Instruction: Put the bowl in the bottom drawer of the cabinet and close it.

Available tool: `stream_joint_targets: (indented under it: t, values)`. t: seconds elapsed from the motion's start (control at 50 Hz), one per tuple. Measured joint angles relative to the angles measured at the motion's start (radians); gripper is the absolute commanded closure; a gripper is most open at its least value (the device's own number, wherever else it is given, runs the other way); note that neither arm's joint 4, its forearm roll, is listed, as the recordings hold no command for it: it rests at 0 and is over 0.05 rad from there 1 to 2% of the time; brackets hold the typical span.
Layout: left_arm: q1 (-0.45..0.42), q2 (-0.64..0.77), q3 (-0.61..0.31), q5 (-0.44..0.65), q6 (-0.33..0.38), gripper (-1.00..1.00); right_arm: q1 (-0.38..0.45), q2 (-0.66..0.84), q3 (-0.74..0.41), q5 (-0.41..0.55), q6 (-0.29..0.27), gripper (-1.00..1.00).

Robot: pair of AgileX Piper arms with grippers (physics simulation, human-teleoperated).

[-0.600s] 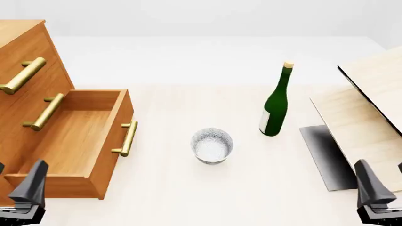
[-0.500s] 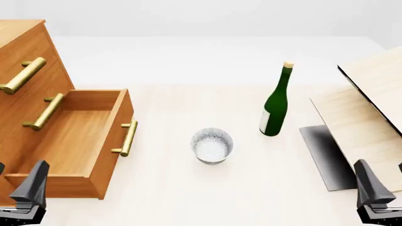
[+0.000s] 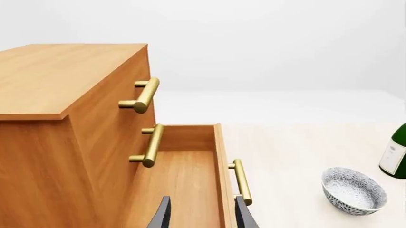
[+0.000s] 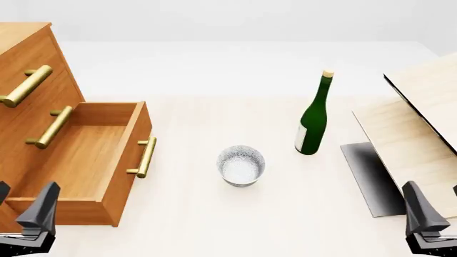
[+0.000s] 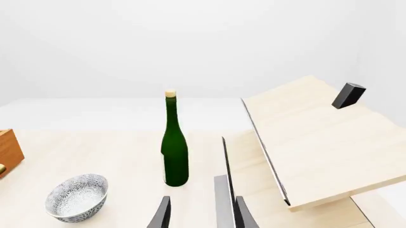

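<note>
Bowl [image 4: 241, 166] on table, well apart from both arms' slightly parted, empty fingers [image 4: 39, 209].

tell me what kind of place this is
Probably a simulated tabletop test scene, not a real room: a blank white backdrop, a pale table holding a cabinet, a bowl, a bottle and a tilted wooden board, and flat, rendered-looking surfaces.

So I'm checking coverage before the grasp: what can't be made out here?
- Left hand: cut off by the front view's bottom edge.
- Right hand: likewise cut off.
- Bottom drawer: near inside corner hidden by its own front wall.
- Cabinet: its left side lies outside the front view.
</note>
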Motion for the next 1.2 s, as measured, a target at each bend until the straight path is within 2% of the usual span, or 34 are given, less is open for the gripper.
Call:
stream_joint_targets:
  t: [0.32,0.68,0.84,1.2]
  values:
    - [-0.028,0.016,-0.048,0.038,-0.019,-1.00,0.000,0.000,0.000,0.000,0.000,-1.00]
    - [-0.082,0.013,-0.178,0.166,0.012,-1.00,0.001,0.000,0.000,0.000,0.000,-1.00]
    - [-0.109,0.054,-0.222,0.181,0.018,-1.00,0.001,0.000,0.000,0.000,0.000,-1.00]
    - [-0.161,0.205,-0.331,0.218,-0.028,-1.00,0.001,0.000,0.000,0.000,0.000,-1.00]
